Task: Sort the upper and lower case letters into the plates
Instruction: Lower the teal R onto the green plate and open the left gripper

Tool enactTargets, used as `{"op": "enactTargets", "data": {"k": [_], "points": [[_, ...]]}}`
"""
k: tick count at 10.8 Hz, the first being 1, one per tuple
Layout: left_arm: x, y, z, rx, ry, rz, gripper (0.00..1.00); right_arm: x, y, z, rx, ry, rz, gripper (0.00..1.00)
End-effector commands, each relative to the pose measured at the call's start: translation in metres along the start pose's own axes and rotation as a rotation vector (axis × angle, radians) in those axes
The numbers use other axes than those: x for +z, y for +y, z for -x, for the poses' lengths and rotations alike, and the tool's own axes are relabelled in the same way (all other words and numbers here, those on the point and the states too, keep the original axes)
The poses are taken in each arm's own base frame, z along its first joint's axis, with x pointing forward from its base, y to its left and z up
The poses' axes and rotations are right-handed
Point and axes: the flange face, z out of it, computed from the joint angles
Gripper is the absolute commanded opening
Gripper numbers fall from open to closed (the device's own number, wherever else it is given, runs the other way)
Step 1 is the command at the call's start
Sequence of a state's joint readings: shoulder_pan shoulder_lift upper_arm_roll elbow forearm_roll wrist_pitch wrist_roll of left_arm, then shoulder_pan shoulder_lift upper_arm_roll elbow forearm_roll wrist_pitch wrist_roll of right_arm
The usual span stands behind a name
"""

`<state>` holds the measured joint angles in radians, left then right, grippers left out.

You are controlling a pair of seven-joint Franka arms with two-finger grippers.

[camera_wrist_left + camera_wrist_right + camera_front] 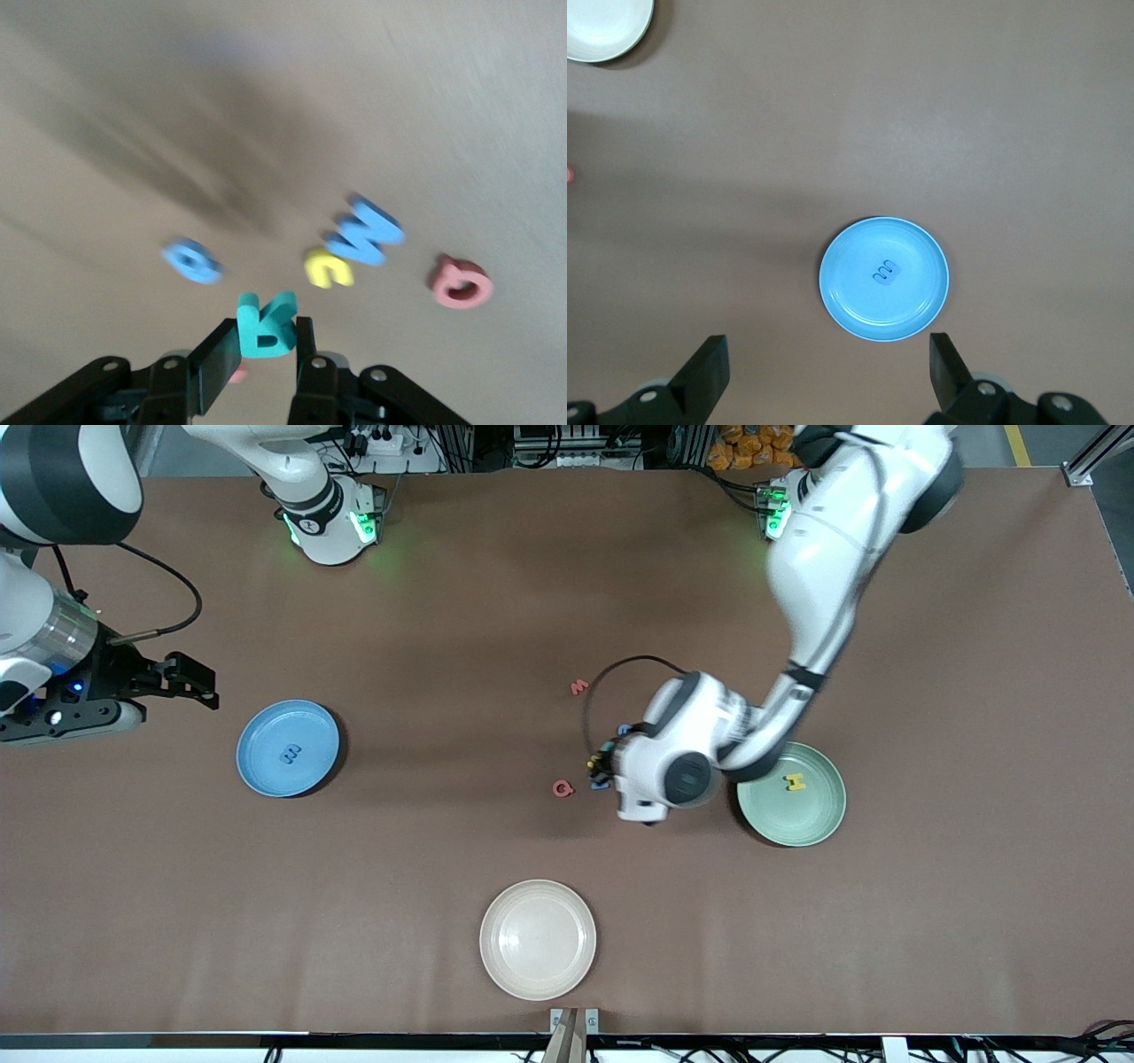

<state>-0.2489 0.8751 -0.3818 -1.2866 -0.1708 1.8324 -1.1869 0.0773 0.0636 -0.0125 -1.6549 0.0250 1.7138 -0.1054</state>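
My left gripper (266, 335) is shut on a teal letter (266, 323), held just above the table's middle, where other letters lie: a blue one (190, 261), a yellow one (328, 268), a larger blue one (368, 232) and a red one (461, 282). In the front view the left gripper (604, 766) hangs between two red letters (563, 788) (578, 686). The mint green plate (811, 815) beside it holds a yellow letter (796, 782). The sky blue plate (266, 731) holds a blue letter (290, 754). My right gripper (197, 682) waits open beside the blue plate (912, 257).
A cream-white plate (538, 939) sits near the table's front edge, nearer the front camera than the loose letters; it also shows in the right wrist view (602, 27). Brown tabletop lies between the plates.
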Motion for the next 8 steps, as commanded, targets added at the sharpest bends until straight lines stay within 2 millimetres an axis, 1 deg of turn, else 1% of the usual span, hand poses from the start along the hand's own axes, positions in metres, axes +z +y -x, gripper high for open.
{"op": "enactTargets", "data": {"k": [1,2,3,4,6,8], "points": [[-0.039,-0.08,-0.051,0.142,-0.097,-0.032,0.08,-0.001,-0.003,-0.003,-0.002,0.004,-0.021,1.0],[-0.052,-0.108,-0.071,0.229,-0.116,-0.058,0.08,-0.001,-0.007,-0.003,-0.008,0.004,-0.02,1.0],[-0.054,-0.13,-0.085,0.308,-0.079,-0.124,0.08,-0.002,-0.01,-0.003,-0.013,0.005,-0.02,1.0],[-0.055,-0.151,-0.102,0.348,-0.058,-0.158,0.08,-0.002,-0.009,-0.003,-0.011,0.005,-0.02,1.0],[-0.056,-0.187,-0.137,0.433,-0.092,-0.139,0.09,-0.002,-0.009,-0.003,-0.011,0.005,-0.02,1.0],[-0.058,-0.19,-0.14,0.447,-0.074,-0.156,0.1,-0.002,-0.009,-0.004,-0.011,0.007,-0.02,1.0]]}}
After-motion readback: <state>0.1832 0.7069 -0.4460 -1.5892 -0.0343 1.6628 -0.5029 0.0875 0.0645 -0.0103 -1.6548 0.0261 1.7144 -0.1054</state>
